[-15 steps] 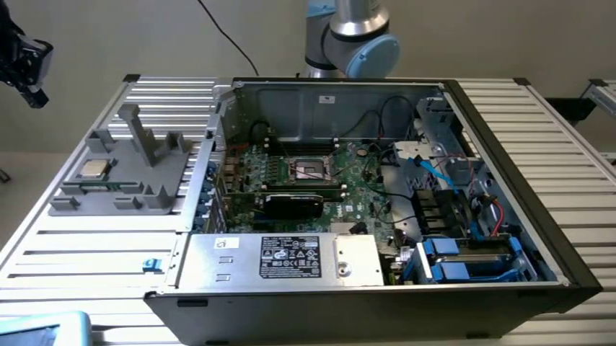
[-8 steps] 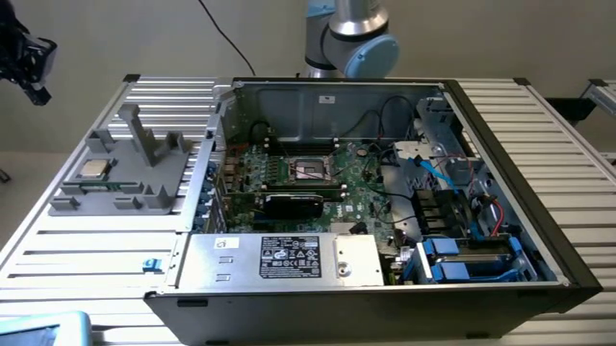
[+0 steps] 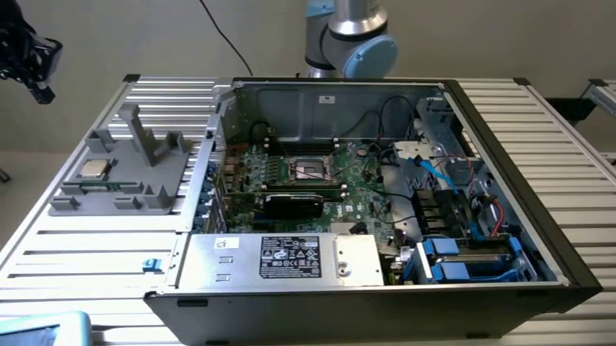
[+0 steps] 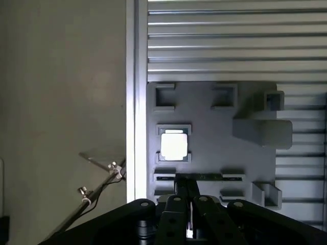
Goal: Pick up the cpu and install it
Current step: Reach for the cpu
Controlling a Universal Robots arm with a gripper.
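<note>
The cpu (image 3: 94,169), a small silvery square chip, lies flat in a recess of a grey holder (image 3: 154,189) on the slatted table, at the exterior view's left. In the wrist view the cpu (image 4: 174,145) shines bright in its pocket on the holder (image 4: 209,127). My gripper (image 3: 42,92) hangs high above the table's far left corner, well off the cpu. Its black fingers (image 4: 176,201) are pressed together in the wrist view, and my gripper (image 4: 190,200) is shut with nothing in it. The black-framed socket (image 3: 310,170) sits in the middle of the green motherboard.
An open computer case (image 3: 539,238) fills the middle of the table, with a silver labelled box (image 3: 279,258) at its near side and cables and blue drive bays (image 3: 462,259) at the exterior view's right. Upright grey posts (image 3: 144,140) rise from the holder. The arm's base (image 3: 351,40) stands behind the case.
</note>
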